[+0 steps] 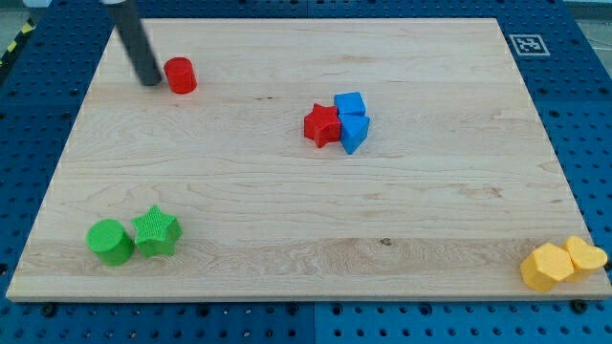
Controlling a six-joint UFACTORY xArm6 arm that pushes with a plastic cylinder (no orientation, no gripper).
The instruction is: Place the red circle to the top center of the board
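The tip (152,81) is set just left of the red circle (180,75) near the table's (287,210) top-left corner (the tool, a bare rod, grasps nothing).

A pale wooden board (287,220) with visible grain lies on a blue perforated surface (29,105). A black-and-white square marker (526,44) sits at the board's top right corner. Lighting is even.

The wooden board (287,210) carries red (180,75), blue (351,103), green (109,241) and yellow blocks (547,267).
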